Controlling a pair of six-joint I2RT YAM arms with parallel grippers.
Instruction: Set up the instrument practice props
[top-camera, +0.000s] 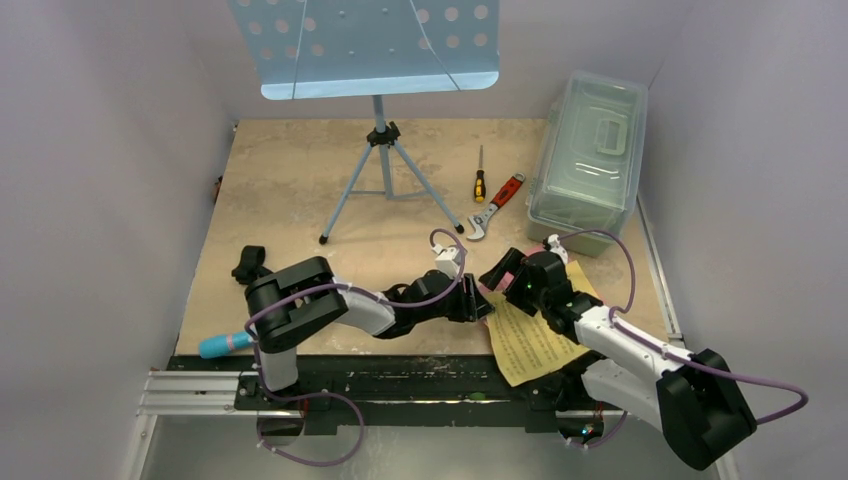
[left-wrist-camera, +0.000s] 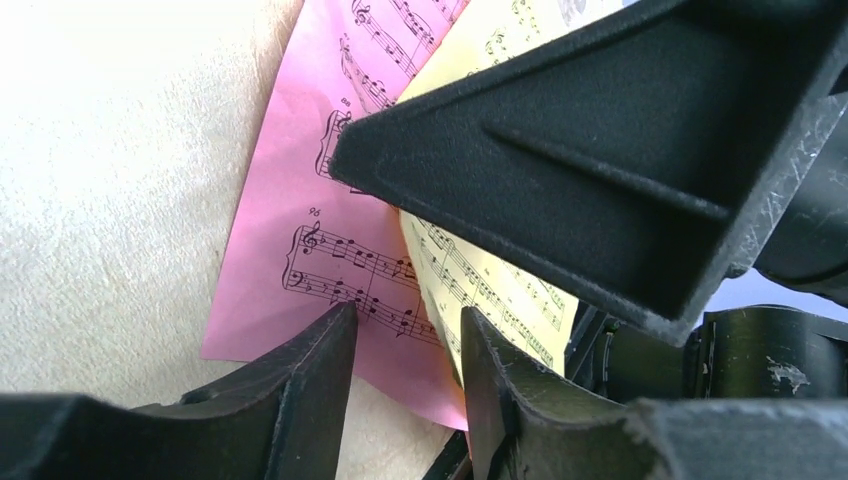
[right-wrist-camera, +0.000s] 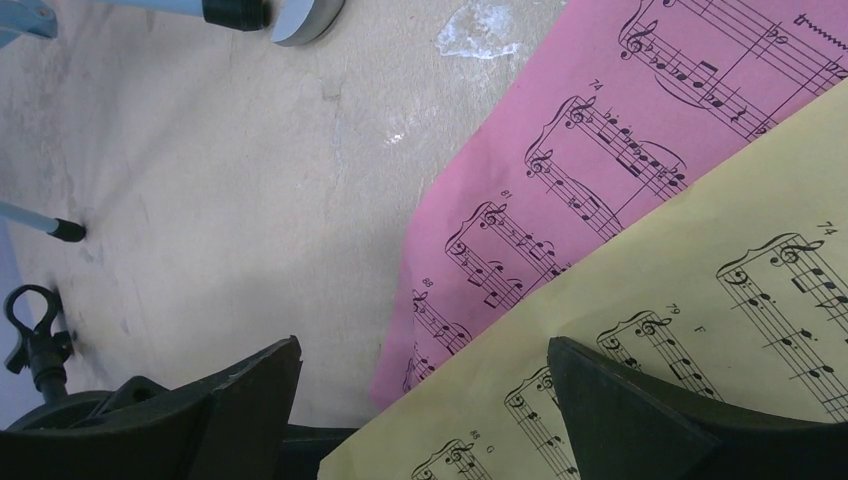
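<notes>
The light blue perforated music stand (top-camera: 365, 45) stands on its tripod legs (top-camera: 385, 180) at the back. Yellow page (top-camera: 530, 340) lies over the pink page (left-wrist-camera: 290, 200) at the table's near right, hanging past the front edge. My left gripper (left-wrist-camera: 405, 340) is partly open, its fingers (left-wrist-camera: 320, 380) straddling the pink page's corner and the yellow page's (left-wrist-camera: 500, 290) raised edge. My right gripper (right-wrist-camera: 425, 370) is wide open just above the same pages, and its finger (left-wrist-camera: 600, 160) looms in the left wrist view. The cyan microphone (top-camera: 225, 344) lies near left by the black mic stand (top-camera: 250, 265).
A screwdriver (top-camera: 480, 175) and a red-handled wrench (top-camera: 495, 205) lie right of the tripod. A clear lidded box (top-camera: 588, 150) sits at the back right. White walls close in on three sides. A metal rail (top-camera: 200, 385) runs along the near edge.
</notes>
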